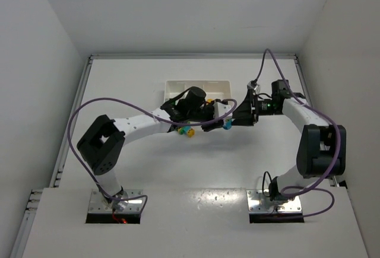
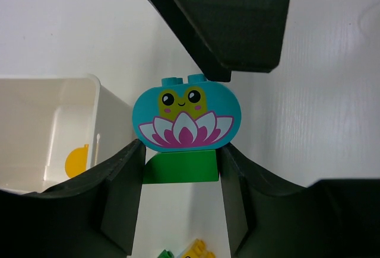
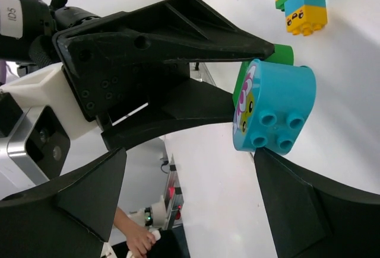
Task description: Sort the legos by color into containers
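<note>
While the left arm [image 1: 139,124] reaches in from the left, we count one clump [image 1: 185,131] of bricks lying on the bench [image 1: 178,175] just below its wrist. The right wrist view shows four bricks in that clump: green, black-striped yellow, cyan and yellow. Its top is cut off by the frame.

Behind the clump sits one white tray [image 1: 178,85], partly hidden by the left wrist, so we cannot count its dividers. The left wrist view shows one corner compartment [image 2: 41,121], and in it one yellow-orange piece [image 2: 77,163], half hidden.

Further right, the left jaws are pinching one green brick [image 2: 180,168], just beside the tray's corner. One cyan brick [image 2: 187,118], oval and printed with a frog on a lotus, is stuck on the green one, its four studs pointing towards the right arm [image 1: 297,112]. The pair clears the bench.

The right jaws are spread wide, one finger pointing at the cyan brick, gripping nothing. One tip is just beside the studs, and we cannot tell whether it touches.
</note>
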`<action>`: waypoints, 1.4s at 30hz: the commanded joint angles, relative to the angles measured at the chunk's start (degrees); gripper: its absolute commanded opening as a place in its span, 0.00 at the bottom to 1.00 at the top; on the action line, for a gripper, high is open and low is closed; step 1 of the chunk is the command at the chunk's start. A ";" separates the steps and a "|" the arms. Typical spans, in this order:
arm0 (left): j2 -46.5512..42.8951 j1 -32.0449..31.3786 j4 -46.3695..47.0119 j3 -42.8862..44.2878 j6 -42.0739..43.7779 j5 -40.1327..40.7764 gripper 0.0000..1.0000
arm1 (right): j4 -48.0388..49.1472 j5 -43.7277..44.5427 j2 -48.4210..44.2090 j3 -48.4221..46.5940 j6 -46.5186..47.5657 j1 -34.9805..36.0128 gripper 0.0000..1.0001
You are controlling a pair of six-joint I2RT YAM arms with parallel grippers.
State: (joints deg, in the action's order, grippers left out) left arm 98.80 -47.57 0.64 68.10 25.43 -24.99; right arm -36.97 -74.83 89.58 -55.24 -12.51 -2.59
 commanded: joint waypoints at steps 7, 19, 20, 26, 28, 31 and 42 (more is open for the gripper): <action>-5.19 -0.77 3.31 -0.50 -1.79 1.88 0.20 | -10.65 8.54 0.68 -5.58 12.94 -0.48 0.89; -7.13 -1.30 3.84 0.10 -2.40 0.30 0.20 | -3.99 5.93 3.14 -7.33 7.33 0.04 0.87; -7.13 -1.30 3.84 0.11 -2.40 0.30 0.20 | -3.29 5.40 3.67 -8.03 7.33 0.04 0.87; -5.90 -2.35 4.45 1.24 -2.93 0.30 0.20 | -2.49 3.99 4.99 -9.27 6.18 1.27 0.83; -5.38 -2.35 4.45 1.77 -3.46 0.30 0.20 | -2.49 3.99 5.60 -9.27 6.18 1.88 0.80; -4.77 -2.87 4.45 3.00 -3.46 0.30 0.20 | -2.49 3.46 5.60 -9.27 6.71 2.59 0.66; -5.46 -2.88 3.84 -1.12 -3.46 2.41 0.20 | -11.62 2.41 4.37 -10.85 16.72 1.37 0.00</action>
State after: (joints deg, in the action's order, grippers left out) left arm 94.72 -49.95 2.70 68.27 23.20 -22.72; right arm -45.87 -69.67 95.90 -63.16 -1.85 -0.51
